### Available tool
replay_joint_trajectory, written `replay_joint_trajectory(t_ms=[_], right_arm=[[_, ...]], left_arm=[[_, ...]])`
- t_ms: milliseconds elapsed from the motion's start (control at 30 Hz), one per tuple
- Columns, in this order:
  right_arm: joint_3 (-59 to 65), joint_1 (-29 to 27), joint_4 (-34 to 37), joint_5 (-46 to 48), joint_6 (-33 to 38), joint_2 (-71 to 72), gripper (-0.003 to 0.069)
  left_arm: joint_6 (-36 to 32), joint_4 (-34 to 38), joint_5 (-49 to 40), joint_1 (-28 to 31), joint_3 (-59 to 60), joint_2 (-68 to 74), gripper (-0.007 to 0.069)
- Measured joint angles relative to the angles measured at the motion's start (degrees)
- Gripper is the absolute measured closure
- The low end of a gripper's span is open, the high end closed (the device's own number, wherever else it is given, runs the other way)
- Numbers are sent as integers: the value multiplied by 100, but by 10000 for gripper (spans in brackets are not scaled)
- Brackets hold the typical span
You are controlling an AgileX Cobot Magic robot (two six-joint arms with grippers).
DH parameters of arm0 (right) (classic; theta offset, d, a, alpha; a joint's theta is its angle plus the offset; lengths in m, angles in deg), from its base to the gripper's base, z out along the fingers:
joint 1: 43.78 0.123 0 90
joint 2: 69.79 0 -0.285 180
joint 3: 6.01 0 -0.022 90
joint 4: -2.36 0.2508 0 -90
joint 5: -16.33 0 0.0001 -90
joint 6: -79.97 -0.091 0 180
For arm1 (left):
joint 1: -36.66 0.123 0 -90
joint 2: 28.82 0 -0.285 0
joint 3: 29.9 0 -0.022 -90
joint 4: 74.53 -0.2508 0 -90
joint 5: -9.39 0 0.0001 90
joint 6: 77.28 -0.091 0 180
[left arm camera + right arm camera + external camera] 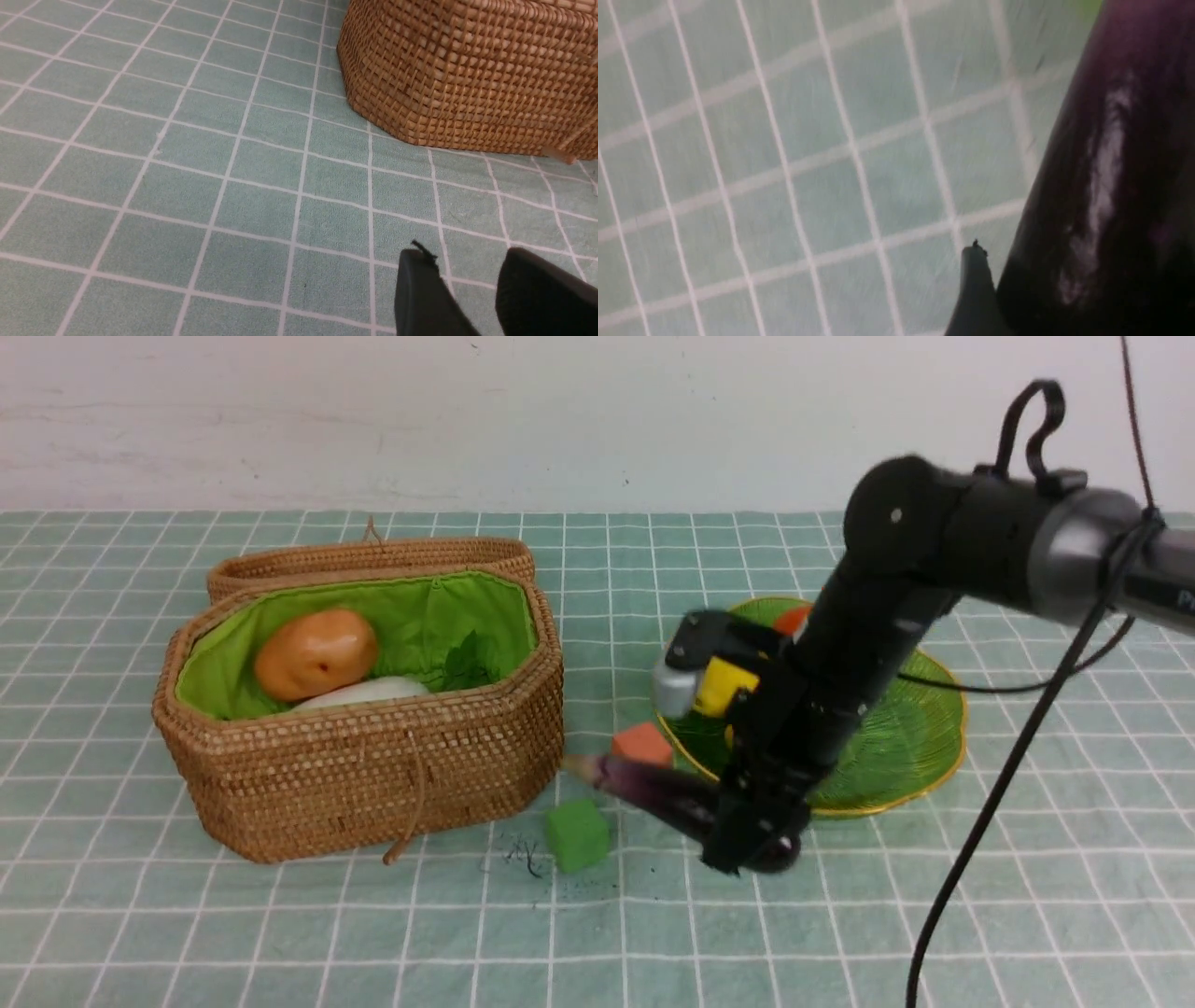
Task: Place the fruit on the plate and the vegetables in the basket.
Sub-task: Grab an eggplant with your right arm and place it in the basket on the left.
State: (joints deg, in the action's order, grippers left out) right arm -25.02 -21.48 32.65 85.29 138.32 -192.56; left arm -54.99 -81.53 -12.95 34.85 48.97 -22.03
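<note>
Your right end effector (747,845) sits low and centre-right in the front view, its jaws closed on the eggplant (653,789). The eggplant is held above the surface, its long axis running up-left toward the basket (373,775). Your left end effector (467,298), narrowly parted and empty, is farther away.

Dark-purple eggplant (667,793) is held between basket (373,775) and plate (896,747).
</note>
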Motion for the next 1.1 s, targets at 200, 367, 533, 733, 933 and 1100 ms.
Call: replay_joint_trajectory(t_ms=[200,367,533,733,933,1100], right_arm=[[-1205,0,1331,-32,208,5,216],[-1387,183,2651,-1254,1144,12,219],[-1393,574,3010,-2348,2074,-179,222],[-1398,940,3054,-3101,2610,-762,222],[-1381,972,3054,-3419,2679,-1036,171],[-1381,972,3094,-3285,2679,-941,-7]], left_arm=[[0,0,0,0,0,0,387],[0,0,0,0,0,0,387],[0,0,0,0,0,0,387],[0,0,0,0,0,0,387],[0,0,0,0,0,0,387],[0,0,0,0,0,0,387]])
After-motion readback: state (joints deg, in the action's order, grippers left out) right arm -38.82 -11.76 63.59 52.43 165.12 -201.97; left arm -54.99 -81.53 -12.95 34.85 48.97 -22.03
